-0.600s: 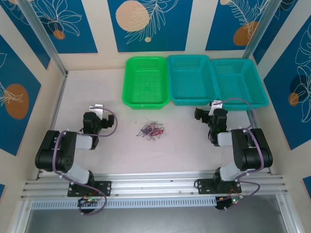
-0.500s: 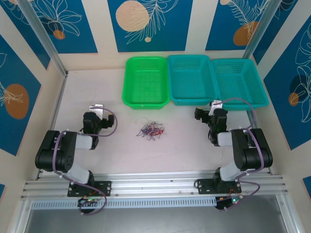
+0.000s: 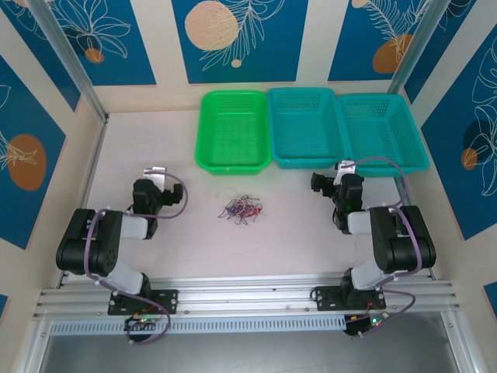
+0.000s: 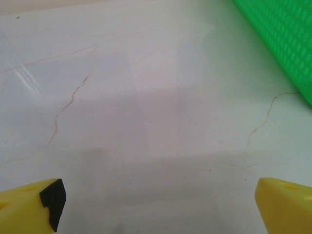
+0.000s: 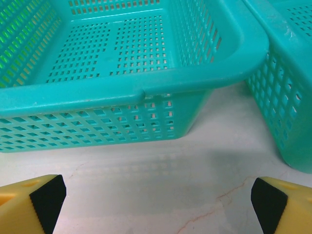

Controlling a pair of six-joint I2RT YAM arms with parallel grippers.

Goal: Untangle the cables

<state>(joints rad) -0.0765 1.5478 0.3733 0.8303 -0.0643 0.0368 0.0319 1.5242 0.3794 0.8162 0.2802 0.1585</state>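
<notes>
Top external view: cables [image 3: 243,208] lie as one small tangle on the counter [image 3: 178,241], between the two arms and near the front of the green basket [image 3: 233,132]. Left pincer [image 4: 158,204] spread wide over bare counter, holding nothing. Right pincer [image 5: 156,200] likewise wide apart and empty, facing the middle teal basket [image 5: 122,90], well apart from the tangle.

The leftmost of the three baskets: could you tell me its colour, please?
The leftmost basket is bright green, shown best in the top external view.
</notes>
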